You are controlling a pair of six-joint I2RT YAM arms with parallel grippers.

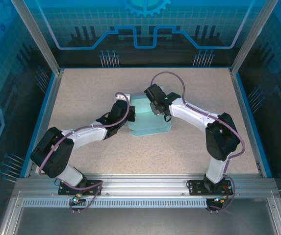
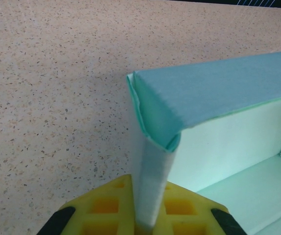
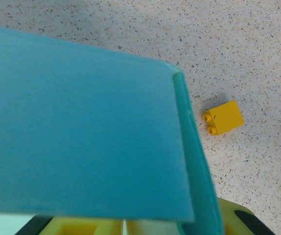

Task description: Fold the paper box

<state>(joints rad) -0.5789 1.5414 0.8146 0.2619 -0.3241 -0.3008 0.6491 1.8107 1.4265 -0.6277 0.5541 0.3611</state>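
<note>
The speckled bench [image 1: 81, 98] carries the paper box [image 1: 147, 125] near its centre, light teal, partly folded, walls standing. The left claw [image 2: 150, 218], at the box's 9 o'clock edge, is closed on an upright card wall. The right claw [image 1: 156, 105] is at its 12 o'clock edge; card covers the jaws, so I cannot tell its state. A small yellow block [image 3: 223, 117] lies at 3 o'clock from a box corner

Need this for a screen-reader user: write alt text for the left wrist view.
A partly folded light teal paper box has one upright wall pinched by the yellow left pincer at the bottom of the frame. A speckled beige table lies behind.
</note>
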